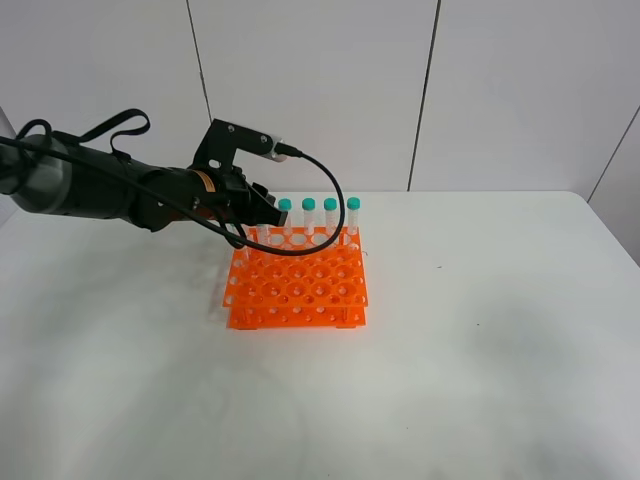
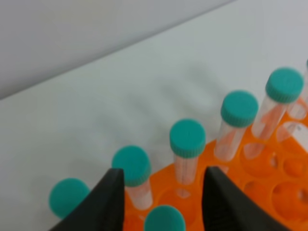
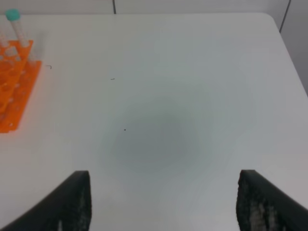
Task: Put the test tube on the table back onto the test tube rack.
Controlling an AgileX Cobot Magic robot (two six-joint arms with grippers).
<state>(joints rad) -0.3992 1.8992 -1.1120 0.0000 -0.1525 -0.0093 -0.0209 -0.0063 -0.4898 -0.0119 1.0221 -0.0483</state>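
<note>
**My left jaws open over the back row of the rack**

Nearest to my left wrist camera are my two black fingers, and between them rises the teal cap of one test tube. My left gripper is open; the fingers stand on each side of this cap, and I cannot tell if they touch it. The body of this tube is hidden below the edge of the picture, so I cannot say if it already sits in a hole.

Just behind it, other capped tubes stand upright in a row along the far edge of the orange test tube rack. From the high camera I count four teal caps in that row, and my left arm covers the corner of the rack beside them.

The rack stands on the white table, near its middle.

My right gripper is wide open and holds nothing. It hangs over a bare part of the table, well apart from the rack, which shows only at the edge of the right wrist view.
</note>
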